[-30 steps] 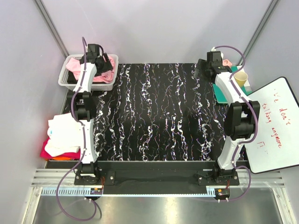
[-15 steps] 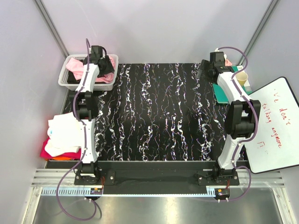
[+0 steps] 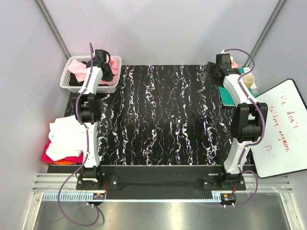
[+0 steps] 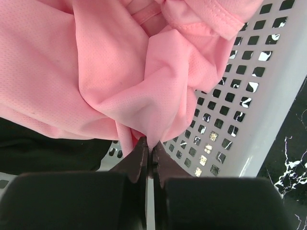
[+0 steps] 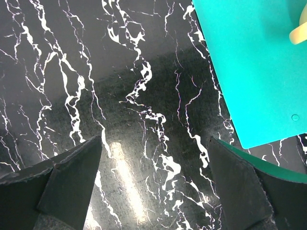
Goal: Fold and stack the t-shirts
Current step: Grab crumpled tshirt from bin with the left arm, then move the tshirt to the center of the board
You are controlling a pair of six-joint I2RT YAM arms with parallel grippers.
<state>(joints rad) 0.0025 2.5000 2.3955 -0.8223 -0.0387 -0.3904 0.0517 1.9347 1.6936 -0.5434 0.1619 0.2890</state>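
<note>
Lying crumpled in the white basket point(image 3: 64, 82) at the table's point(image 3: 158, 120) far left corner, the pink shirt point(image 4: 120, 72) had one fold caught at the very tip of the left gripper point(image 4: 149, 146). In the left wrist view its two dark fingers point(image 4: 138, 160) were clenched together, with only a thin pinch of pink cloth between them. The rest of the shirt spread up and away from the fingertips and bunched against the basket's lattice wall. A black shirt point(image 4: 48, 143) lay beneath the pink one, to the left of the fingers.

Seen from above, the left arm reached over the basket, with the gripper down among the pink and black cloth.

On the table's left edge, nearer the arm bases, sat a pile: a white shirt point(image 3: 64, 136) on top, with an orange shirt point(image 3: 72, 159) and a red shirt point(image 3: 48, 154) showing beneath it.

At the far right, well apart from every shirt, the right gripper point(image 5: 153, 177) hung over the bare black marbled surface. Its fingers point(image 5: 72, 172) were spread wide and held nothing. A teal mat point(image 5: 249, 67) lay just beside it, with a paper cup point(image 3: 247, 79) at the mat and a whiteboard point(image 3: 283, 129) with red writing nearer the arm bases.
</note>
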